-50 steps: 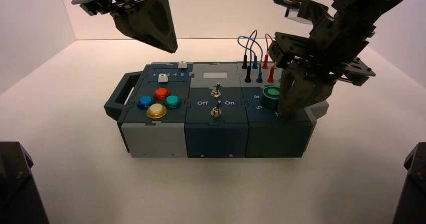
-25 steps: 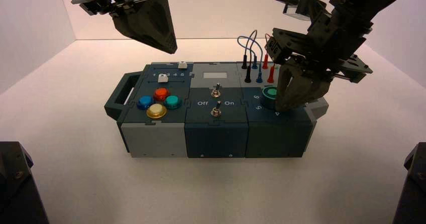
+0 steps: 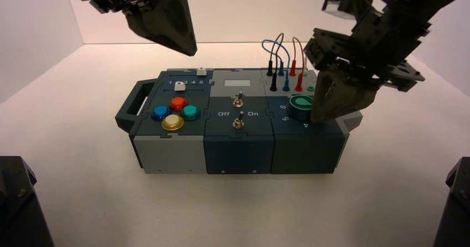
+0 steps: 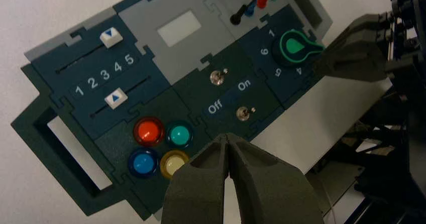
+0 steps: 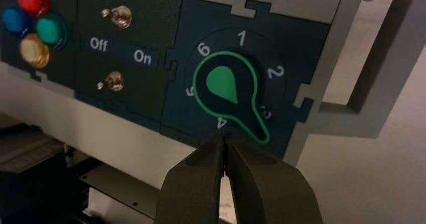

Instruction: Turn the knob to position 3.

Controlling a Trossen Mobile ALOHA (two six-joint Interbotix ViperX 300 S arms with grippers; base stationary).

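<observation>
The knob is a dark-green dial with a lighter green teardrop top, at the right end of the box. Numbers 1 to 6 ring it. Its stubby pointer arm lies between 4 and 3, closer to 3. My right gripper is shut with nothing in it, its tips just off the dial's rim near the 4. In the high view the right gripper hangs at the knob's right side. My left gripper is shut and parked high above the box's back left.
Red, blue, teal and yellow push-buttons sit at the box's left end. Two metal toggle switches with Off/On lettering stand in the middle. Two sliders lie at the back left, plugged wires behind the knob, and a handle on the left.
My right gripper has shifted to the right and slightly up, uncovering more of the knob. The left arm has hardly moved.
</observation>
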